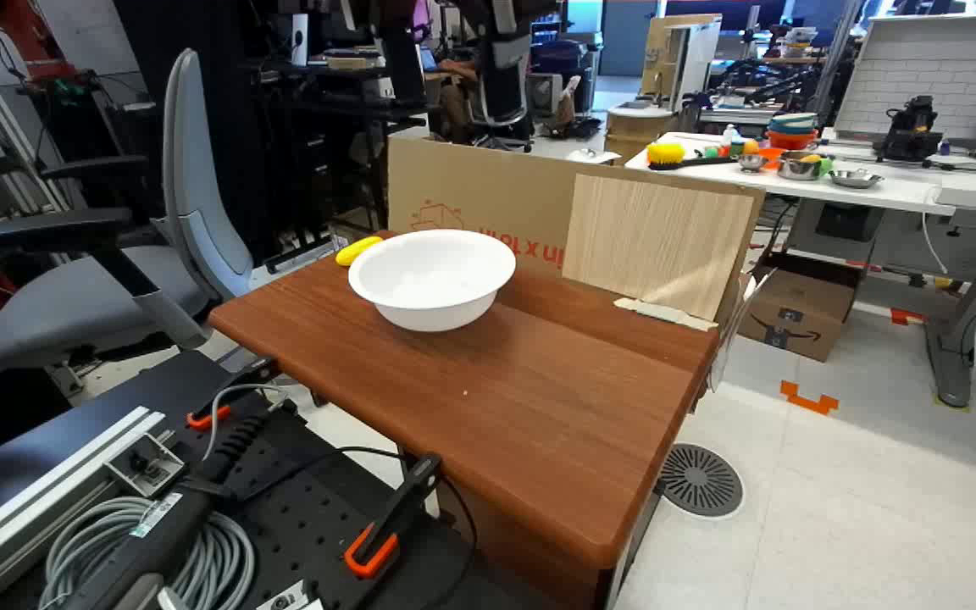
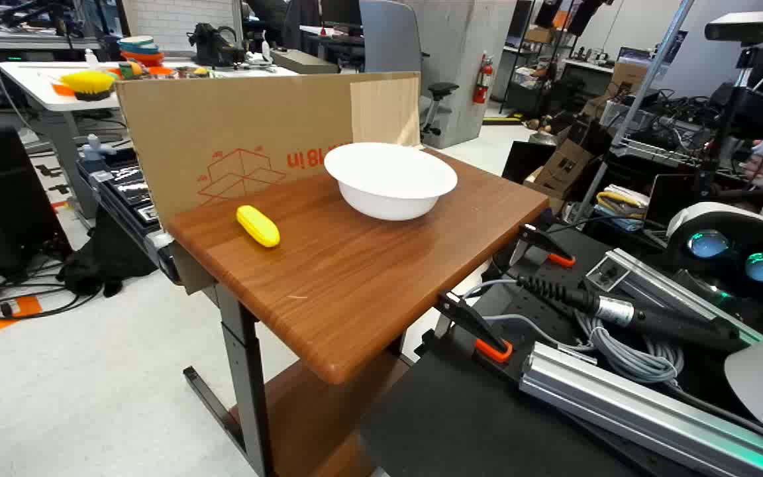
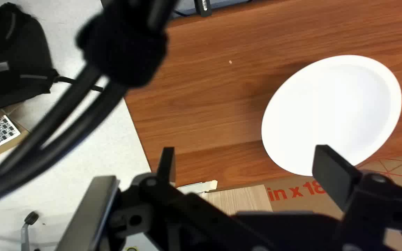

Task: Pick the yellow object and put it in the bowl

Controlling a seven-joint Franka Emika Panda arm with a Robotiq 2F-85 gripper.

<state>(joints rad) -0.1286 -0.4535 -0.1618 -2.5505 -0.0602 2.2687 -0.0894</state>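
Wrist view shows my gripper (image 3: 244,164) with jaws spread wide, holding nothing. The yellow object (image 2: 258,226) lies on the wooden table (image 2: 355,265), apart from the bowl (image 2: 387,204) (nothing shows inside it), so I judge the task unstarted: grasp, carry and release all remain.

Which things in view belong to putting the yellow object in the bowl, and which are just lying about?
For the job: elongated yellow object, white bowl, pincer.
Lying about: coiled grey cable, yellow-bristled brush, VR headset, grey office chair.
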